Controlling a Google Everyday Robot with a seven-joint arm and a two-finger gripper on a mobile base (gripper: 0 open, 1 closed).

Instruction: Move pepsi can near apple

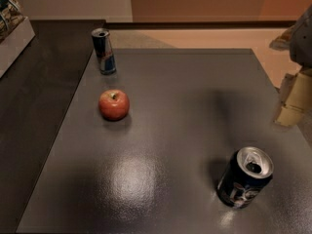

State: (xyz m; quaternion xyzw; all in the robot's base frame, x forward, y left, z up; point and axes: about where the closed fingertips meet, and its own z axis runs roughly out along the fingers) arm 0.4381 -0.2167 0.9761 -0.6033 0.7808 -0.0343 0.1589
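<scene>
Dark grey desk (175, 130), glossy under a patch of overhead glare, fills most of the view, with a tan wall and floor behind it and a darker surface running alongside at 9 o'clock.

My end effector (292, 101) hangs at the desk's 3 o'clock edge, pale and partly cut off by the border of the view. It is well apart from everything on the desk and holds nothing that I can see. It is open.

The pepsi can (244, 177) stands at about 5 o'clock on the desk, near the front right corner. It is dark-bodied, with a pale logo on its side and a silver top with a dark opening. It is on its base, touching nothing, below and slightly left of my end effector.

The apple (114, 105) sits at about 10 o'clock, red with a yellowish patch at the stem, well apart from the pepsi can across the width of the desk. A slim blue-and-silver can (104, 51) with a red marking stands upright at 11 o'clock, near the far left edge, beyond the apple and not touching it.

A white box (14, 45) shows at the far left, off the desk.
</scene>
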